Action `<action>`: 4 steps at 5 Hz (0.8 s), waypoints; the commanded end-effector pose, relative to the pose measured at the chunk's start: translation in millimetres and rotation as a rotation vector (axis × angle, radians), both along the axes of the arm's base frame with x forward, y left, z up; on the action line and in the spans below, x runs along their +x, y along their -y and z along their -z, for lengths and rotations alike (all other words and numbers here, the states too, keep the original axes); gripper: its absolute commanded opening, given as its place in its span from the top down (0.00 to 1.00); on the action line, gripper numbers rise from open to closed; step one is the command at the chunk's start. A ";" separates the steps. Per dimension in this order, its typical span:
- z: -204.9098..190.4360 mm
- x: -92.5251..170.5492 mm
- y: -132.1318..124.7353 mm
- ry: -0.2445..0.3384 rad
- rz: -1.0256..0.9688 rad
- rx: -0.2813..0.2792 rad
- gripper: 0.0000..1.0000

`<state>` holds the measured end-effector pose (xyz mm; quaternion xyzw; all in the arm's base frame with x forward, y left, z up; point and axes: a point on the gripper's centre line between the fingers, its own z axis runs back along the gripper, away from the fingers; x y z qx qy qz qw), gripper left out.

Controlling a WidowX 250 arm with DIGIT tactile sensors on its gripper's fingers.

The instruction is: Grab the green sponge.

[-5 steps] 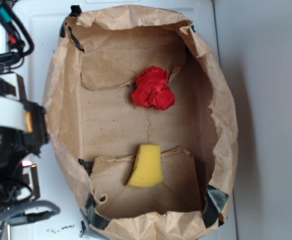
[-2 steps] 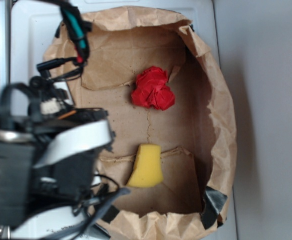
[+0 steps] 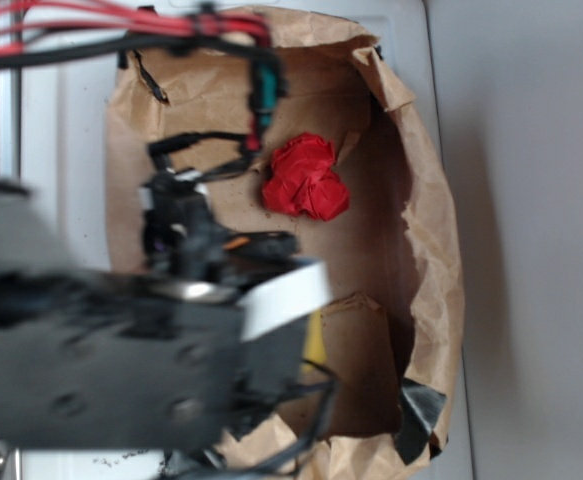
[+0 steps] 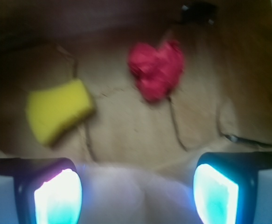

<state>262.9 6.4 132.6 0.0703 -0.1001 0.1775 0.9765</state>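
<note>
The green sponge (image 4: 59,109), a yellow foam wedge, lies on the floor of the brown paper bag (image 4: 126,126), left of the crumpled red paper ball (image 4: 156,67). My gripper (image 4: 136,189) hangs above the bag's near side, open, with nothing between its fingers (image 4: 56,196). The sponge lies ahead of the left finger and apart from it. In the exterior view my arm (image 3: 121,370) covers most of the sponge, leaving only a yellow sliver (image 3: 315,340). The red ball (image 3: 306,178) shows fully there.
The bag's crumpled walls (image 3: 441,250) rise around the floor, with black tape at a lower corner (image 3: 419,410). The bag lies on a white surface (image 3: 71,80). Red and black cables (image 3: 121,30) run across the top left.
My arm has swung from the left edge out over the bag, and it now hides most of the sponge in the exterior view. The sponge and the red ball have not moved.
</note>
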 end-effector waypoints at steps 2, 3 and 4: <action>-44.9 4.6 -30.3 0.037 -0.134 -0.184 0.00; -28.9 -0.4 -21.2 0.047 -0.162 -0.206 0.00; -19.3 -2.6 -11.7 0.065 -0.153 -0.252 0.00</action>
